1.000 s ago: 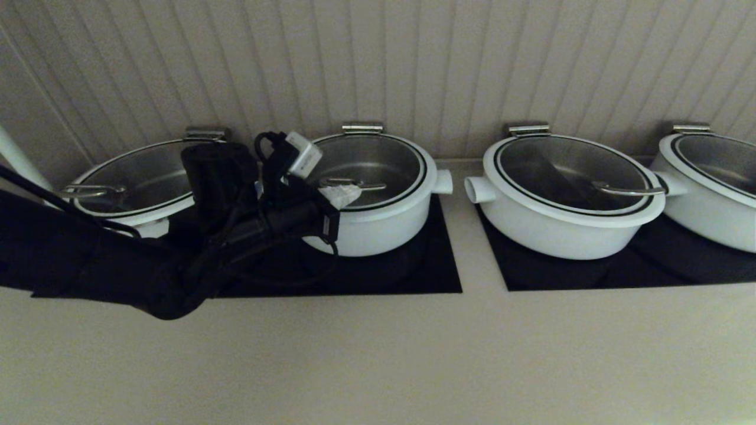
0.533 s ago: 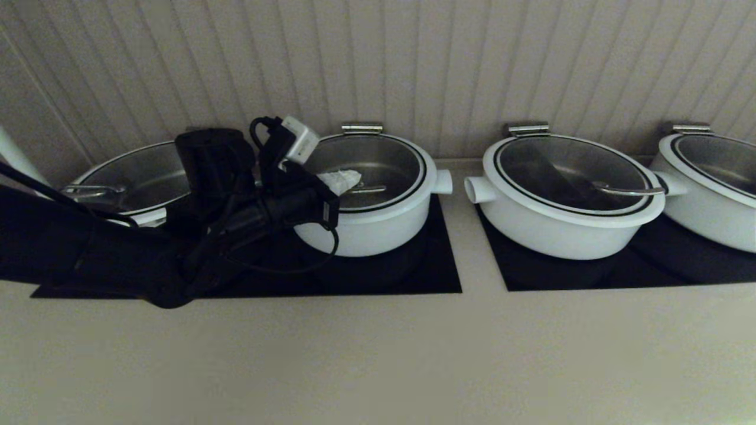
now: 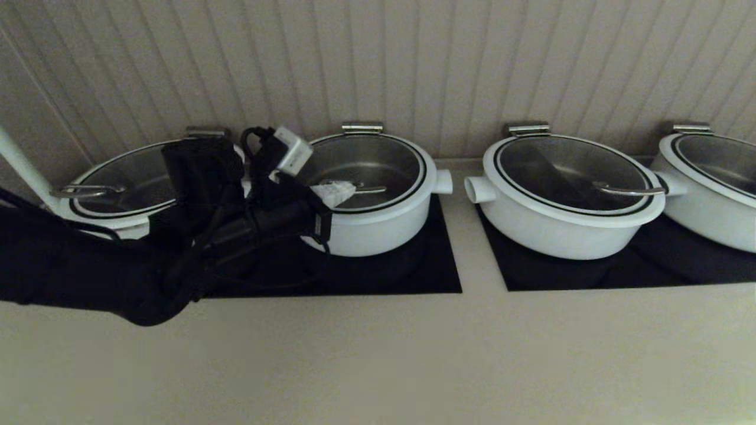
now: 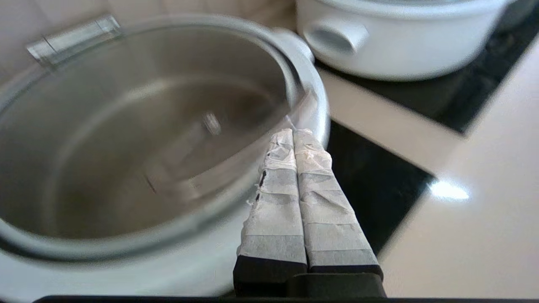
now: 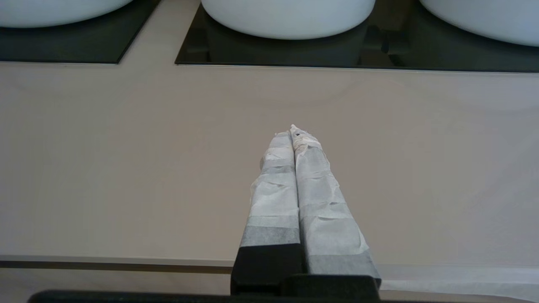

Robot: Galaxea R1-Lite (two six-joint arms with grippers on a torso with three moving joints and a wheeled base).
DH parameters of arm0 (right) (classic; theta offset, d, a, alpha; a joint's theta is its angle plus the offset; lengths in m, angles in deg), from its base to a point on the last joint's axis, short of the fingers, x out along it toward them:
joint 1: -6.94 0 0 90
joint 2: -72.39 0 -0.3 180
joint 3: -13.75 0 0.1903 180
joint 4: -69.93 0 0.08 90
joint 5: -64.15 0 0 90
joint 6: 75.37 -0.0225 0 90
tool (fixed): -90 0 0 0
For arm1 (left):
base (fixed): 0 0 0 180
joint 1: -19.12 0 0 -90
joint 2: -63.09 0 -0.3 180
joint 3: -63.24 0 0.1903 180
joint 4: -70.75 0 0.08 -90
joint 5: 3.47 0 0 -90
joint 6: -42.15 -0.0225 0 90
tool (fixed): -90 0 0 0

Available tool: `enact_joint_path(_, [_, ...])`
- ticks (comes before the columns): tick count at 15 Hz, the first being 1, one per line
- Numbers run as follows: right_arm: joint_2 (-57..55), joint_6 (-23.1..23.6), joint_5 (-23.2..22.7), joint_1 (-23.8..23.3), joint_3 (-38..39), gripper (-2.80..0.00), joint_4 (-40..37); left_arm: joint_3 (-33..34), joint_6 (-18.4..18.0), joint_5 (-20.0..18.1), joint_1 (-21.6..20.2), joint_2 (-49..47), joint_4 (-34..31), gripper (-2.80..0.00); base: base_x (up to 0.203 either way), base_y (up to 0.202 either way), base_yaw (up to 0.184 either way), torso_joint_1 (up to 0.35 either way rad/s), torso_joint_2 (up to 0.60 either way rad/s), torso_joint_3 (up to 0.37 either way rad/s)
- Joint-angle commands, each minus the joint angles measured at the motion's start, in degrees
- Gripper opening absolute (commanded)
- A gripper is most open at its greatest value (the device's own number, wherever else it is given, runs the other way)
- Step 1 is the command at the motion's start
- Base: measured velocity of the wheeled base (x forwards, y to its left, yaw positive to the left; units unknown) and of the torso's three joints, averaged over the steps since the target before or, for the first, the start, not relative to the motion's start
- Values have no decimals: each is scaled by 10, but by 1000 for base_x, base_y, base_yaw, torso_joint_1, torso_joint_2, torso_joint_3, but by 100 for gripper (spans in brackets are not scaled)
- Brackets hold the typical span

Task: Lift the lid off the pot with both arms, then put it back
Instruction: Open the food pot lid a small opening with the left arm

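The lid [image 3: 369, 168] sits closed on the pot [image 3: 378, 224], on a black mat on the bench [image 3: 378, 354]. The left gripper [image 3: 336, 192] hangs over the lid's near-left part, beside its steel handle [image 3: 369, 189]; its fingers [image 4: 290, 189] are pressed together on nothing (tape-wrapped tips). Half a second ago the tips stood higher and further right. The right gripper [image 5: 297, 134], fingers also pinched together, waits over bare bench in front of the pots.

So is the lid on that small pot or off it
On. The lid lies flat inside the pot's rim, with the shut left gripper beside its handle.
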Motion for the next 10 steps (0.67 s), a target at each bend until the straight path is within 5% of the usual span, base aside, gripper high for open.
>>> enact_joint_path(1, [0, 0, 0, 0, 0, -280, 0, 39, 1, -2, 2, 24, 1, -280, 0, 0, 0, 0, 0, 0])
enact_joint_path(10, [0, 2, -1, 0, 0, -280, 0, 51, -2, 1, 1, -43, 53, -280, 0, 0, 0, 0, 0, 0])
